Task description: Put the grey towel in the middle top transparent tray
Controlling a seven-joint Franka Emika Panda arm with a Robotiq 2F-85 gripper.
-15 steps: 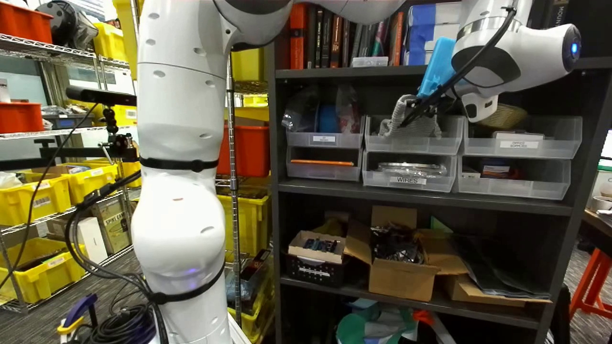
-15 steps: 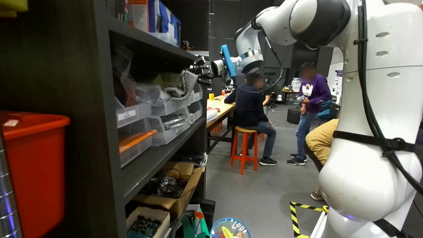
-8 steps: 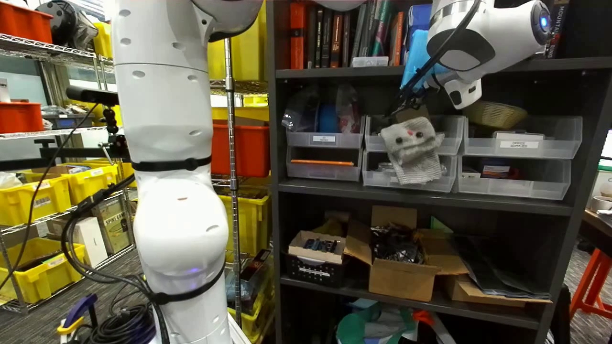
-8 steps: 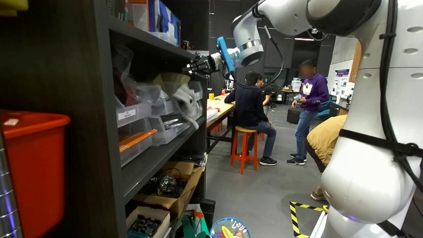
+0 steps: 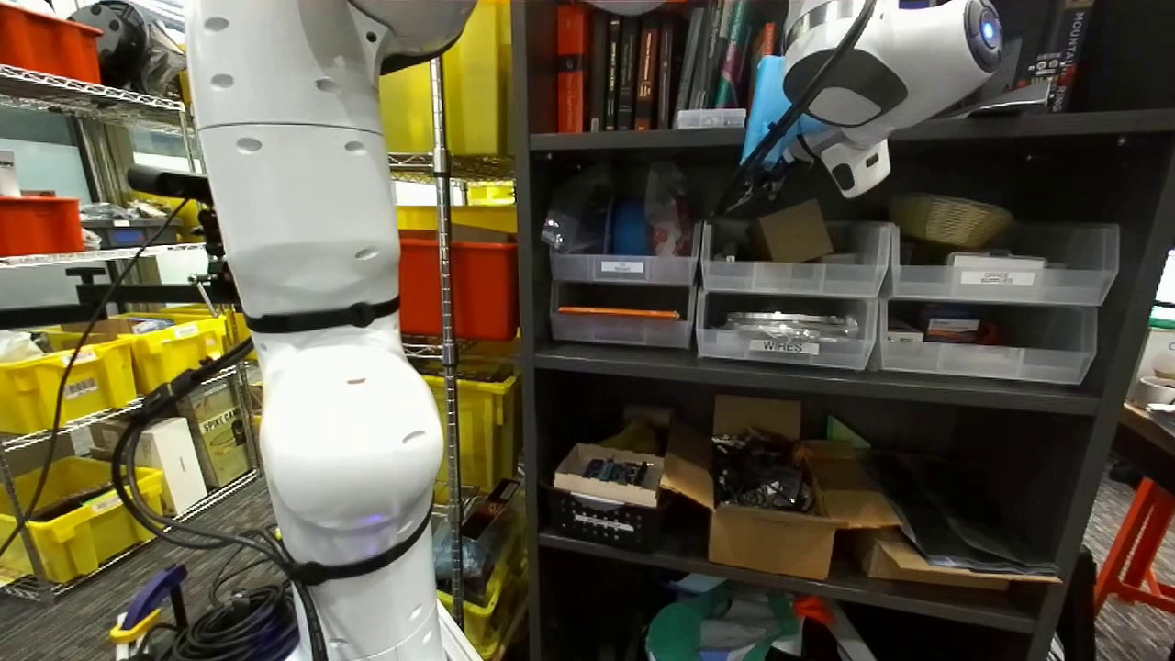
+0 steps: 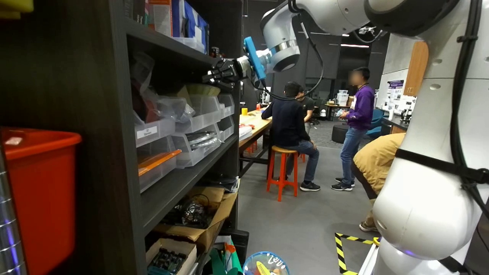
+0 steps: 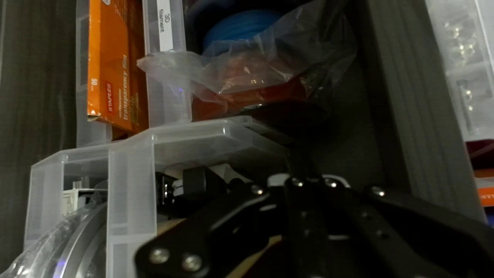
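Lifted since earlier, the tool (image 6: 208, 76) is shut. Below it, cardboard (image 5: 795, 231) is seen in the middle top tray (image 5: 799, 278).

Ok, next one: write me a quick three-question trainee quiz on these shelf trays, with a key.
1. Fill in: in an exterior view, the label on the bin directly under the middle top transparent tray reads ____.
2. True or false: the grey towel can be seen inside the middle top transparent tray.
3. Multiple choice: in the wrist view, the orange pack is printed with (a) graph paper, (b) transparency film, (c) file folders.

Key: 1. WIRES. 2. False; no towel shows there. 3. (b).
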